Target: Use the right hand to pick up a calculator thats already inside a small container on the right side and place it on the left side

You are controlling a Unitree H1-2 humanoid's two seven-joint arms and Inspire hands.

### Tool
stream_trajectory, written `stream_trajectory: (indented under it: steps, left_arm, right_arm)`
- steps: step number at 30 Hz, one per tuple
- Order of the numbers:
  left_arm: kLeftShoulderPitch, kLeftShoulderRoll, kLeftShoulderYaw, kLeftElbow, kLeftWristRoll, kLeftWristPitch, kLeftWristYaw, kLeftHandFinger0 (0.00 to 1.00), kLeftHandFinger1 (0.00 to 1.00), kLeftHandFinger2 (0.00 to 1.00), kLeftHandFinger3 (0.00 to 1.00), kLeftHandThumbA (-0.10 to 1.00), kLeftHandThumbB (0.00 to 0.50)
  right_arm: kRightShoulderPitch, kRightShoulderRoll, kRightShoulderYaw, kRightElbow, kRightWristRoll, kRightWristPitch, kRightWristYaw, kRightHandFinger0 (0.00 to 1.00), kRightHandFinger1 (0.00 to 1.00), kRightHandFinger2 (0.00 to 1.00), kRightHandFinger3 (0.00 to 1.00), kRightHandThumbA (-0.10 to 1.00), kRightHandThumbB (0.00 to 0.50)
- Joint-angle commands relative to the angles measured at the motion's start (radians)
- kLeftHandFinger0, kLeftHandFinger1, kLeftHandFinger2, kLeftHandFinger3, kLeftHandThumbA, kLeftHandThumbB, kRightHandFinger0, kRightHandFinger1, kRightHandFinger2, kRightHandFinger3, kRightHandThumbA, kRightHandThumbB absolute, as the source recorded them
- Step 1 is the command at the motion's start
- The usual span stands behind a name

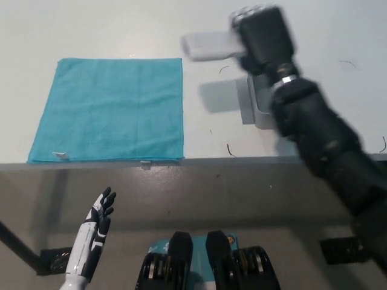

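While the calculator [208, 46] is carried above the far right part of the tabletop [109, 27], it is seen in the head view as a pale, blurred slab projecting to the left from the black right robot hand [264, 37], which is closed on its right end. Just near of that hand, the small grey container [255, 103] stands on the tabletop, partly hidden by the forearm, and the calculator is judged to be already out of it. A teal cloth [112, 109] lies flat on the left side, its far right corner close to the calculator's left end in the head view. The white left robot hand [100, 219] rests low at the near left, off the tabletop edge, with fingers spread and nothing held. The calculator is judged light, stiff and smooth-cased, so slipping or tilting is possible with a hold at one end only; a grip across the long edges would be steadier.
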Motion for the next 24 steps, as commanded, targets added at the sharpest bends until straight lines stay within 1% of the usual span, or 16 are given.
stream_trajectory:
  steps: [1, 2, 3, 4, 6, 7, 8, 9, 11, 14, 15, 18, 19, 22, 23, 24]
  left_arm:
    - [-0.002, 0.009, -0.004, -0.018, 0.003, -0.045, 0.030, 1.00, 1.00, 1.00, 1.00, 1.00, 0.002]
    - [-0.003, 0.010, -0.005, -0.014, 0.000, -0.045, 0.031, 1.00, 1.00, 1.00, 1.00, 1.00, 0.003]
    - [-0.003, 0.010, -0.005, -0.013, 0.003, -0.045, 0.032, 1.00, 1.00, 1.00, 1.00, 1.00, 0.009]
    - [-0.002, 0.010, -0.005, -0.013, 0.004, -0.045, 0.033, 1.00, 1.00, 1.00, 1.00, 1.00, 0.011]
    - [-0.003, 0.012, -0.007, -0.012, 0.003, -0.045, 0.033, 1.00, 1.00, 1.00, 1.00, 1.00, 0.010]
    - [-0.003, 0.013, -0.007, -0.012, 0.003, -0.045, 0.033, 1.00, 1.00, 1.00, 1.00, 1.00, 0.010]
    - [-0.002, 0.011, -0.005, -0.012, 0.008, -0.045, 0.035, 1.00, 1.00, 1.00, 1.00, 1.00, 0.018]
    - [-0.002, 0.011, -0.005, -0.012, 0.010, -0.045, 0.035, 1.00, 1.00, 1.00, 1.00, 1.00, 0.019]
    - [-0.002, 0.011, -0.005, -0.012, 0.002, -0.045, 0.030, 1.00, 1.00, 1.00, 1.00, 1.00, 0.009]
    - [0.008, 0.010, -0.005, -0.017, 0.010, -0.045, 0.039, 1.00, 1.00, 1.00, 1.00, 1.00, 0.009]
    - [0.010, 0.009, -0.005, -0.020, 0.008, -0.045, 0.035, 1.00, 1.00, 1.00, 1.00, 1.00, 0.011]
    - [0.019, 0.010, -0.010, -0.021, 0.016, -0.045, 0.041, 1.00, 1.00, 1.00, 1.00, 1.00, 0.006]
    - [0.018, 0.009, -0.009, -0.022, 0.018, -0.045, 0.042, 1.00, 1.00, 1.00, 1.00, 1.00, 0.001]
    - [0.027, 0.003, -0.013, -0.022, 0.023, -0.045, 0.047, 1.00, 1.00, 1.00, 1.00, 1.00, 0.000]
    - [0.031, 0.004, -0.014, -0.023, 0.018, -0.045, 0.045, 1.00, 1.00, 1.00, 1.00, 1.00, 0.000]
    - [0.035, 0.004, -0.017, -0.023, 0.018, -0.045, 0.048, 1.00, 1.00, 1.00, 1.00, 1.00, 0.000]
  right_arm:
    - [-0.139, 0.079, 0.021, 0.076, 0.029, -0.035, -0.078, 0.00, 0.00, 0.31, 0.27, -0.10, 0.349]
    - [-0.151, 0.100, 0.023, 0.105, 0.038, -0.049, -0.088, 0.00, 0.00, 0.31, 0.26, -0.10, 0.355]
    - [-0.164, 0.126, 0.027, 0.133, 0.044, -0.058, -0.080, 0.00, 0.00, 0.31, 0.29, -0.10, 0.366]
    - [-0.169, 0.133, 0.028, 0.142, 0.046, -0.060, -0.079, 0.00, 0.00, 0.30, 0.31, -0.10, 0.365]
    - [-0.190, 0.168, 0.038, 0.189, 0.048, -0.054, -0.083, 0.00, 0.00, 0.29, 0.29, -0.10, 0.362]
    - [-0.200, 0.184, 0.041, 0.208, 0.053, -0.055, -0.078, 0.00, 0.00, 0.29, 0.27, -0.10, 0.348]
    - [-0.209, 0.200, 0.042, 0.227, 0.058, -0.052, -0.073, 0.00, 0.00, 0.28, 0.27, -0.10, 0.359]
    - [-0.213, 0.207, 0.045, 0.237, 0.060, -0.050, -0.072, 0.00, 0.00, 0.28, 0.29, -0.10, 0.360]
    - [-0.226, 0.233, 0.055, 0.270, 0.062, -0.038, -0.074, 0.00, 0.00, 0.27, 0.27, -0.10, 0.340]
    - [-0.234, 0.269, 0.064, 0.304, 0.069, -0.031, -0.068, 0.00, 0.00, 0.28, 0.26, -0.10, 0.325]
    - [-0.238, 0.277, 0.061, 0.312, 0.077, -0.035, -0.057, 0.00, 0.00, 0.30, 0.31, -0.10, 0.338]
    - [-0.250, 0.308, 0.066, 0.339, 0.085, -0.004, 0.001, 0.00, 0.00, 0.34, 0.42, -0.10, 0.316]
    - [-0.254, 0.317, 0.064, 0.346, 0.092, 0.002, 0.015, 0.00, 0.00, 0.35, 0.43, -0.10, 0.321]
    - [-0.253, 0.332, 0.061, 0.356, 0.106, 0.003, 0.029, 0.00, 0.00, 0.27, 0.47, -0.10, 0.344]
    - [-0.253, 0.341, 0.059, 0.362, 0.112, 0.009, 0.044, 0.00, 0.00, 0.19, 0.51, -0.10, 0.341]
    - [-0.250, 0.345, 0.056, 0.364, 0.118, 0.012, 0.045, 0.00, 0.00, 0.13, 0.50, -0.10, 0.340]
